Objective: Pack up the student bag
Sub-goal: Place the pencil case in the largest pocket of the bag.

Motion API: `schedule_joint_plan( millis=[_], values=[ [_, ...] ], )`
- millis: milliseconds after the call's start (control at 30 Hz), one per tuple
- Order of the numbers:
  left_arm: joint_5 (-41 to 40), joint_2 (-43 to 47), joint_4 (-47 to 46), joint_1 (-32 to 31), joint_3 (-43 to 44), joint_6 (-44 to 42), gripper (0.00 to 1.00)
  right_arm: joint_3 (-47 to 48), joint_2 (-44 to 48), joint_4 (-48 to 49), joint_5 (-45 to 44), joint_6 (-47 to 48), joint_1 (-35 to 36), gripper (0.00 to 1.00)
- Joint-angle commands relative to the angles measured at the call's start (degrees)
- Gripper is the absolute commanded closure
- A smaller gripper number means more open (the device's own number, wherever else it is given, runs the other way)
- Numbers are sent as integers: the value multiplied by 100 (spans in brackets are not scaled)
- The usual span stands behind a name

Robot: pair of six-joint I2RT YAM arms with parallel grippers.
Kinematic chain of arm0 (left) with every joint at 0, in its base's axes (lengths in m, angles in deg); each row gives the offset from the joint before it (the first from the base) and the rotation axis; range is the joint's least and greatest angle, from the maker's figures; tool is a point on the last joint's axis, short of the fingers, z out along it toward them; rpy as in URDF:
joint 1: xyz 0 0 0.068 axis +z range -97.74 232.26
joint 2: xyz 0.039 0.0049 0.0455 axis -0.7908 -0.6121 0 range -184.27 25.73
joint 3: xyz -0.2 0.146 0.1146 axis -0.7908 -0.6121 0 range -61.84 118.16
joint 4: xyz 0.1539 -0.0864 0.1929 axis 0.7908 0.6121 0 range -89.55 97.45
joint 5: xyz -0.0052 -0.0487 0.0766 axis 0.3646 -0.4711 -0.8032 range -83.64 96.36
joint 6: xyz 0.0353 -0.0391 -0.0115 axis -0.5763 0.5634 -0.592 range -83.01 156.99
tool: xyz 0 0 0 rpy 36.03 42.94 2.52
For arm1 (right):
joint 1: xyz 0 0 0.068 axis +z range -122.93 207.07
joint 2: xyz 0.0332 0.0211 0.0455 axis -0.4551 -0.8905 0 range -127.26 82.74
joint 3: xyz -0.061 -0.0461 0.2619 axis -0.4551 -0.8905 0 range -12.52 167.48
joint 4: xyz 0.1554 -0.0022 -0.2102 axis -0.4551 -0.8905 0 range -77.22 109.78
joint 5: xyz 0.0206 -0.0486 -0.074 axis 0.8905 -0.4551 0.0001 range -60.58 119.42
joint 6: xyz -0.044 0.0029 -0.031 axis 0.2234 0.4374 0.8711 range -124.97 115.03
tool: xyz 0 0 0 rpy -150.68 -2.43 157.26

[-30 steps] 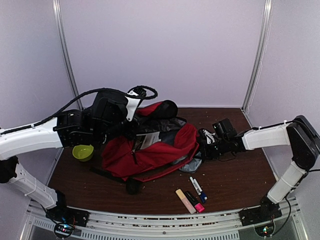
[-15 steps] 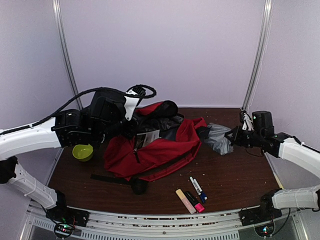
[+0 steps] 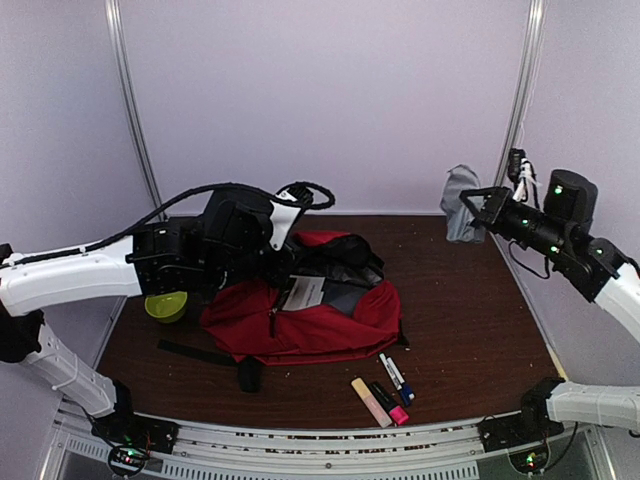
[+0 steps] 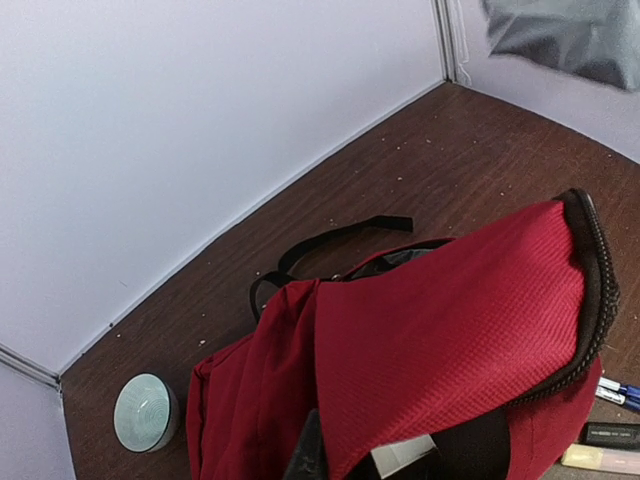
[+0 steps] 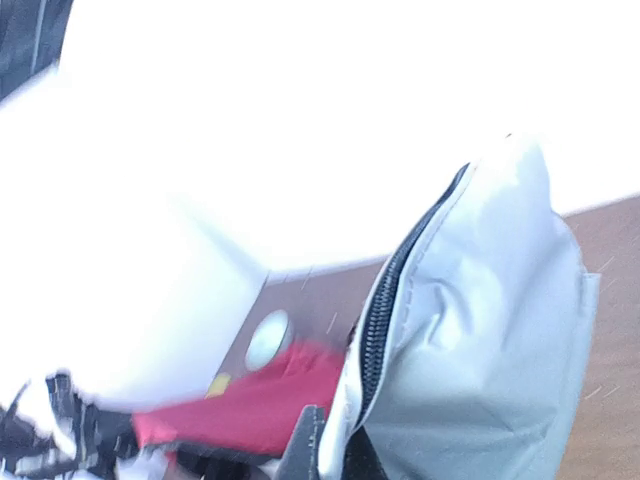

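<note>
The right gripper (image 3: 472, 208), clamped on the grey zip pouch (image 3: 458, 198), has swung it from beside the student bag (image 3: 300, 322) to high over the table's back right. The bag lies mid-table, and the left gripper (image 4: 315, 447) pinches its red flap open, so dropping the pouch in likely comes next.

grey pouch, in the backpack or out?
Out. The right gripper holds the grey pouch in the air at back right, apart from the red backpack.

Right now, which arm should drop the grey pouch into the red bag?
Right. The right arm holds the grey pouch aloft at the far right, jaws shut on it. The left arm has its jaws pinching the flap of the student bag, holding it up.
</note>
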Motion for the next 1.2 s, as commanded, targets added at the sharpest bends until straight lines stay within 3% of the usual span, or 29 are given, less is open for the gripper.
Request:
schedule_joint_plan(
  millis=[0, 233, 367, 467, 667, 833, 1067, 1167],
  values=[
    [156, -90, -734, -45, 447, -81, 100, 299, -560, -606, 1557, -121, 513, 100],
    [208, -195, -814, -55, 483, -160, 100, -326, -547, -574, 2878, -515, 787, 100],
    [293, -269, -867, -55, 519, -193, 100, -684, -1099, 549, 3226, -1044, 1262, 100],
    [335, -270, -846, -56, 545, -183, 100, -414, -1638, 1185, 3904, -1436, 1553, 100],
    [376, -240, -814, -56, 513, -174, 100, -251, -1921, 2545, 4295, -2200, 1752, 100],
    [799, -245, -1069, -85, 453, -328, 100, -126, -2396, 3615, 3965, -2443, 1741, 100],
    [770, -233, -1193, -187, 521, -487, 100, 273, -4058, 4949, 3148, -3052, 1732, 100],
    [783, -231, -1238, -195, 516, -483, 100, 237, -4405, 5020, 2528, -3044, 1732, 100]
  ],
)
